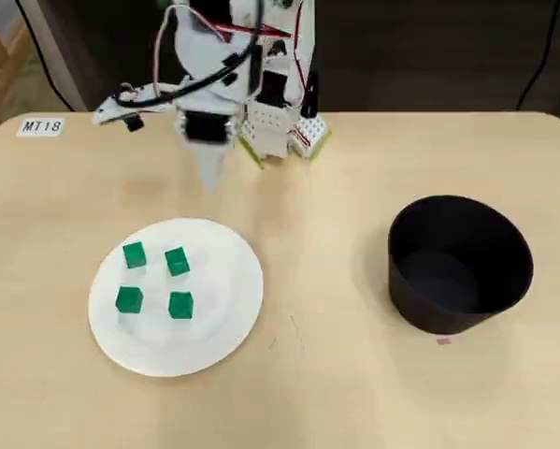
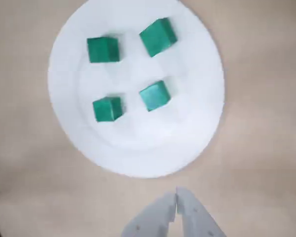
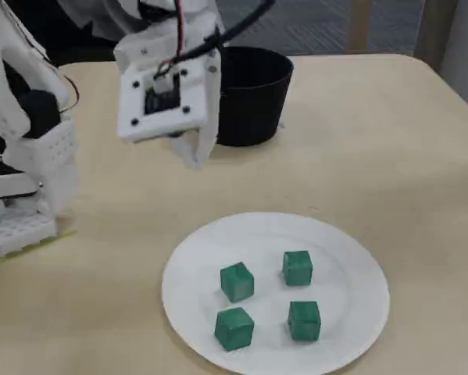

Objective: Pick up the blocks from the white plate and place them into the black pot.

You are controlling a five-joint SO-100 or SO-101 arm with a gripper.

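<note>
- Hovering: claw (image 2: 176,195) sits above bare table just off the plate (image 2: 187,143) rim, jaws pressed together, holding nothing.
- 4 blocks (image 2: 154,95) on the plate in a loose 2x2, none touching.
- Key relation: in the wrist view the blocks lie straight ahead of the fingertips, up-frame; nearest pair sits on the claw's side of plate centre.
- Pot (image 1: 459,264) is well apart, far right in the overhead view, looks empty.
- Judgement: jaws must spread before descent.

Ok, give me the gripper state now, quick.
Gripper: shut, holding nothing, hanging above the table short of the plate; all four blocks lie on the plate.
</note>
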